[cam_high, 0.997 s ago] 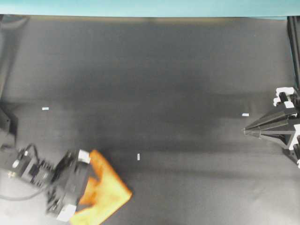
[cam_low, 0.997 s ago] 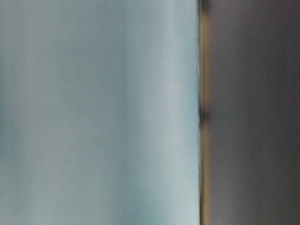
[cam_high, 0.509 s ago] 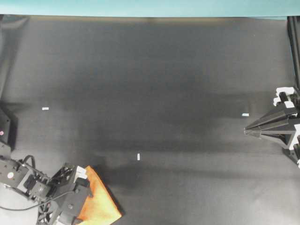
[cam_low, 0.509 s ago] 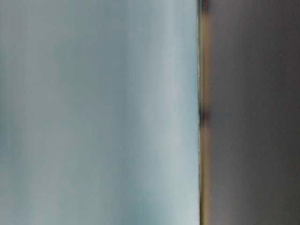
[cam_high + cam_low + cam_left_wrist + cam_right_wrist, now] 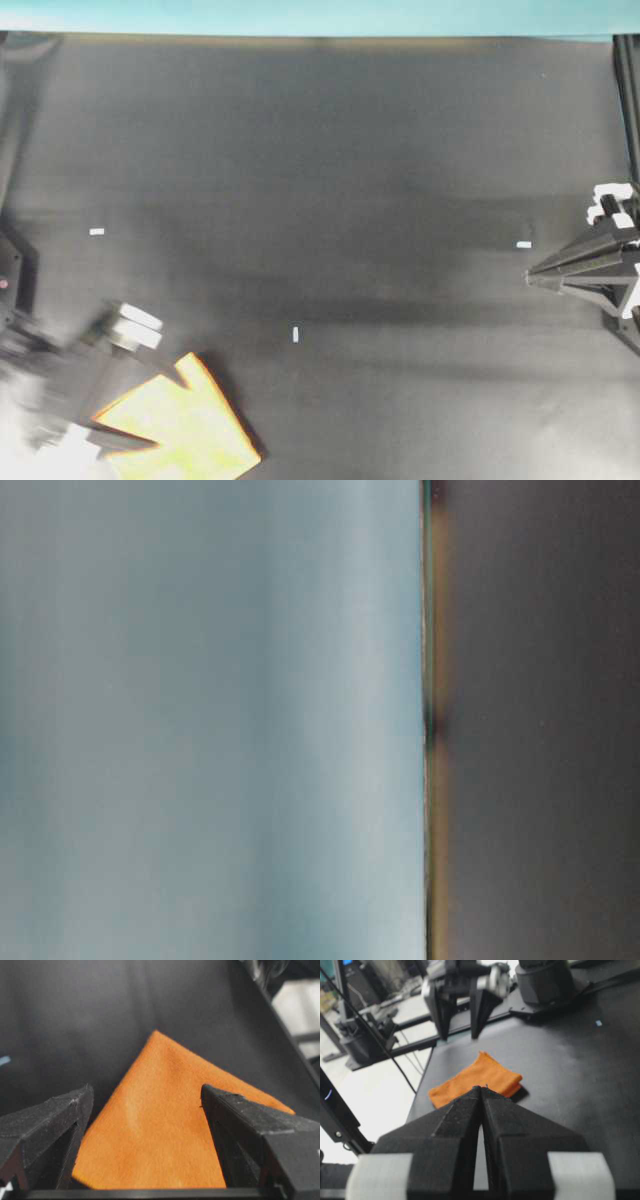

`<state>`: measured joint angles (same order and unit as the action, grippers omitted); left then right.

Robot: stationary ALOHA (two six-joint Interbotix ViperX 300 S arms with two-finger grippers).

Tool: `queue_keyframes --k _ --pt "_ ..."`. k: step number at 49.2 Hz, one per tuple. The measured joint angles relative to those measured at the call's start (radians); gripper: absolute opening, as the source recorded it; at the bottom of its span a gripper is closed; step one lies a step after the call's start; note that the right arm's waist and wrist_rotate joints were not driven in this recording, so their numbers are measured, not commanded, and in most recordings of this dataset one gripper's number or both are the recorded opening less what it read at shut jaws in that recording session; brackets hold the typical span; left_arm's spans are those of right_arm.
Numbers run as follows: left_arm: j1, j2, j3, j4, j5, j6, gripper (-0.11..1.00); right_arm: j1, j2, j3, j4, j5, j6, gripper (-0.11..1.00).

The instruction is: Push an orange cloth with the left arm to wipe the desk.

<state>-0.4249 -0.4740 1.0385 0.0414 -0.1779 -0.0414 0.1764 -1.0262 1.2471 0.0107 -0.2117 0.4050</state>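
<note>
Now my left claw (image 5: 145,1110) is wide open and holds nothing, up above the orange cloth (image 5: 180,425). That cloth lies flat near the bench (image 5: 350,180) corner on my left side. My right claw (image 5: 481,1097) is shut and empty. Most of the bench looks unwiped, I think.

The orange cloth (image 5: 160,1130) is seen as soft, napped fabric with a fuzzy matt pile. The table (image 5: 340,160) is covered in a smooth, matt black sheet. The left gripper (image 5: 145,1105) and the right gripper (image 5: 481,1091) are shown as matt black plastic, faintly ridged
</note>
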Motion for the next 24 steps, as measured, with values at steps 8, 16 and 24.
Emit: queue_keyframes --k 8,16,24 --pt "0.002 -0.167 0.074 0.0 0.005 -0.002 0.84 0.002 0.0 0.0 0.0 0.0 -0.002 0.0" --pt "0.0 -0.242 0.097 0.0 0.015 -0.002 0.84 0.0 0.0 0.0 0.0 0.0 -0.002 0.0" --pt "0.002 -0.256 0.109 0.0 0.034 -0.002 0.84 0.002 0.0 0.002 0.0 0.0 -0.002 0.0"
